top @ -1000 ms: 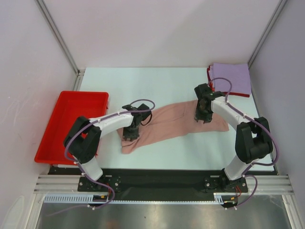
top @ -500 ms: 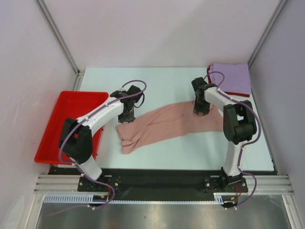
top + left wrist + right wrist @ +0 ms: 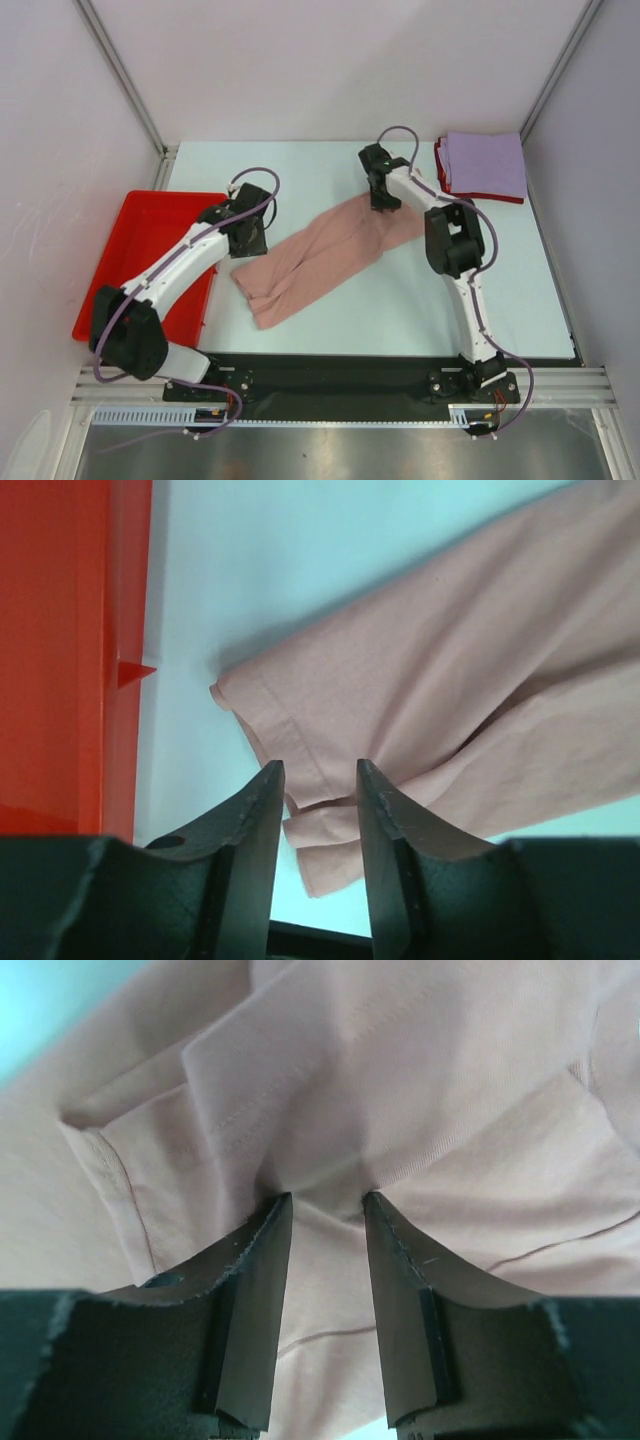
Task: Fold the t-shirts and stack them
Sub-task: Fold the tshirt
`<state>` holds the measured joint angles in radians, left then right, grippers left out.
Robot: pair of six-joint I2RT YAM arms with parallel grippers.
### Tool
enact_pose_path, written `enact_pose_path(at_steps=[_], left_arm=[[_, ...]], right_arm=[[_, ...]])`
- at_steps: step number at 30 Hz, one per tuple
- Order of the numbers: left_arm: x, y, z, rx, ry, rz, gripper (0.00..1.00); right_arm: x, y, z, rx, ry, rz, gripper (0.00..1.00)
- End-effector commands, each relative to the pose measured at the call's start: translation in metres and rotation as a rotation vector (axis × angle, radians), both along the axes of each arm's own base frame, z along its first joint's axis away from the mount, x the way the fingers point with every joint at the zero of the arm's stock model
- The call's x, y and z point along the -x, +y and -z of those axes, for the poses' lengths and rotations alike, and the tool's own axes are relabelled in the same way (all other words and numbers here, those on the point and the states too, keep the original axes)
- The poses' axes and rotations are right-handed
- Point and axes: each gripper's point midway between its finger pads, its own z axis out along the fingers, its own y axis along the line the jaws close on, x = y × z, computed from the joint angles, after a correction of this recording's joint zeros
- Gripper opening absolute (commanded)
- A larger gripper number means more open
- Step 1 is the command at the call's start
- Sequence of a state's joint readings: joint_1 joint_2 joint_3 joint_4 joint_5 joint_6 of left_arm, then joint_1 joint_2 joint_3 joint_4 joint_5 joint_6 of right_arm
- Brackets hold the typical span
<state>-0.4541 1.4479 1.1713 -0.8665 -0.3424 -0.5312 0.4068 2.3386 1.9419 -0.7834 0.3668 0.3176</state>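
The pink t-shirt [image 3: 325,250] lies in the middle of the table as one long strip, slanting from near-left to far-right. The right gripper [image 3: 325,1200] is partly open, its fingertips pressing on the cloth at the far-right end. The left gripper [image 3: 318,768] is partly open and holds nothing. It hangs over the hem at the left end, beside the red tray [image 3: 140,250], so it is the closer one there.

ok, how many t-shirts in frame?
3: dusty-pink t-shirt spread out in the middle; folded lavender t-shirt at the far right corner, lying on a folded red t-shirt. That stack may hide more.
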Motion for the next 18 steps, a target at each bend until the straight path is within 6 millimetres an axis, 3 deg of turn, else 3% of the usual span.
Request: enact_pose_path(at_steps=[1, 2, 3, 4, 7, 10, 11, 13, 14, 17, 18], left_arm=[[-0.005, 0.001, -0.019, 0.071, -0.127, 0.040, 0.43], [-0.005, 0.001, -0.020, 0.076, -0.143, 0.053, 0.44], [-0.005, 0.000, -0.021, 0.091, -0.153, 0.063, 0.44], [-0.007, -0.004, -0.023, 0.111, -0.175, 0.076, 0.45], [-0.009, -0.007, -0.023, 0.120, -0.163, 0.085, 0.44], [-0.013, -0.010, -0.021, 0.131, -0.123, 0.080, 0.43], [-0.015, -0.009, -0.020, 0.138, -0.114, 0.070, 0.42], [-0.016, -0.005, -0.023, 0.143, -0.111, 0.052, 0.43], [-0.018, 0.002, -0.023, 0.147, -0.107, 0.031, 0.43], [-0.014, 0.010, -0.021, 0.177, -0.062, 0.011, 0.43], [-0.010, 0.011, -0.022, 0.179, -0.051, 0.013, 0.44]], right_arm=[[-0.031, 0.082, 0.035, -0.127, -0.058, -0.141, 0.43], [-0.035, 0.091, 0.033, -0.140, -0.067, -0.155, 0.43], [-0.051, 0.106, 0.014, -0.172, -0.122, -0.171, 0.43], [-0.050, 0.113, 0.019, -0.185, -0.109, -0.176, 0.44], [-0.060, 0.122, -0.011, -0.228, -0.158, -0.171, 0.46], [-0.060, 0.118, -0.062, -0.237, -0.222, -0.174, 0.53], [-0.058, 0.116, -0.090, -0.242, -0.254, -0.174, 0.55], [-0.042, 0.110, -0.114, -0.245, -0.235, -0.172, 0.64], [-0.033, 0.108, -0.142, -0.271, -0.252, -0.181, 0.65], [0.012, 0.101, -0.147, -0.286, -0.126, -0.177, 0.72], [0.032, 0.101, -0.165, -0.308, -0.112, -0.196, 0.73]])
